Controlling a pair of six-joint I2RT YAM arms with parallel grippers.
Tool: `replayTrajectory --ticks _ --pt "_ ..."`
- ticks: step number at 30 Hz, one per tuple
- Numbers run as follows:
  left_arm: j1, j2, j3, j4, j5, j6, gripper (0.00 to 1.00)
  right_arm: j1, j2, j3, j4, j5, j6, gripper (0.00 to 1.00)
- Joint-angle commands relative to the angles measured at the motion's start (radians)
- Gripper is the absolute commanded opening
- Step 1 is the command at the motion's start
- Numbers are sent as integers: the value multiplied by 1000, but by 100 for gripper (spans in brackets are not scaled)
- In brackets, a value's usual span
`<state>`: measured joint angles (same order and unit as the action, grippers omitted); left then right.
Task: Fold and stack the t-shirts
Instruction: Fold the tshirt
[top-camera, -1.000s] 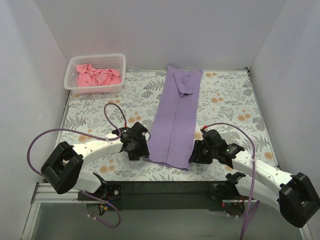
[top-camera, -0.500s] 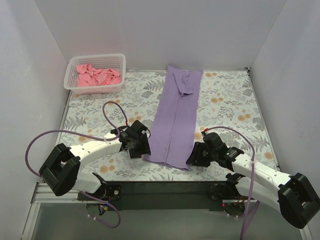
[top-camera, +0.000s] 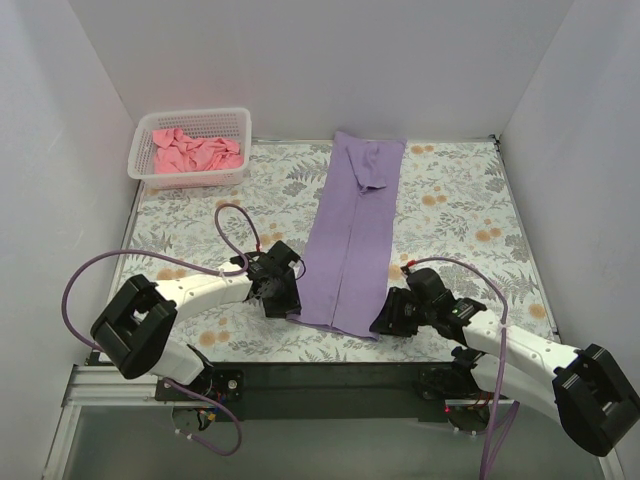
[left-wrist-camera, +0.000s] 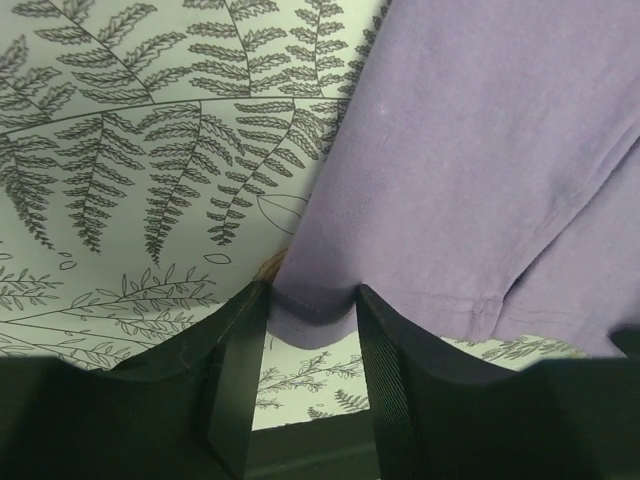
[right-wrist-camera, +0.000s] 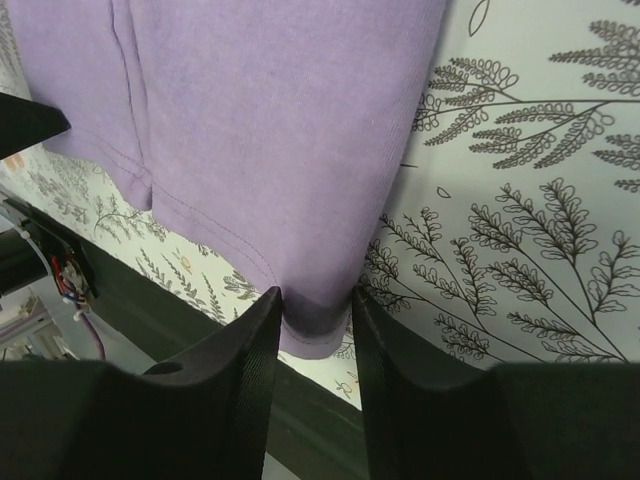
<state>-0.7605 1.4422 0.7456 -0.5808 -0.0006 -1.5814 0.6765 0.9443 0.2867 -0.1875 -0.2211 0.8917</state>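
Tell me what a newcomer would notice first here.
The lavender t-shirt, folded into a long strip, runs down the middle of the floral tablecloth. The left gripper and right gripper each straddle one of its near corners. A pink t-shirt lies crumpled in the white basket at the far left.

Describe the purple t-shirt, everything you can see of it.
The purple t-shirt is plain soft lavender cloth, folded lengthwise into a long narrow strip, flat on the floral tablecloth. Stitched hem at the near end. Its near corners sit between the fingers of the left gripper and right gripper; whether they pinch is unclear.
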Motion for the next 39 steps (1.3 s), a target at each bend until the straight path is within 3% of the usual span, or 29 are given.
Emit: replayTrajectory --ticks 1,7,9,10,11,12,16,22,26,32,39 --pt "1 7 -22 19 31 11 39 9 24 -53 -55 5 -5 41" --pt "0 12 -46 22 48 6 28 9 8 -75 -61 3 -4 31" --pt "0 15 -52 22 54 4 22 9 8 -77 -64 3 -7 24" --pt "0 18 -52 24 57 4 13 9 13 -77 -67 3 -13 19" --pt "-3 20 -54 21 62 4 7 9 16 -73 -69 -4 -16 3" --pt "-6 23 -55 13 74 1 3 8 20 -70 -70 -12 -22 1" --pt "-68 -14 -100 -39 103 -49 0 27 11 -34 -145 -78 -56 1" --pt "-295 -183 -178 -160 128 -219 0 158 -25 -6 -300 -192 -62 1" --pt "-306 -287 -132 -204 119 -259 0 178 -94 101 -380 -125 -59 1" --pt "-125 -175 96 -154 54 -97 0 94 20 319 -441 75 -203 1" --pt "82 21 325 -18 -24 67 0 -138 189 551 -403 193 -424 1"
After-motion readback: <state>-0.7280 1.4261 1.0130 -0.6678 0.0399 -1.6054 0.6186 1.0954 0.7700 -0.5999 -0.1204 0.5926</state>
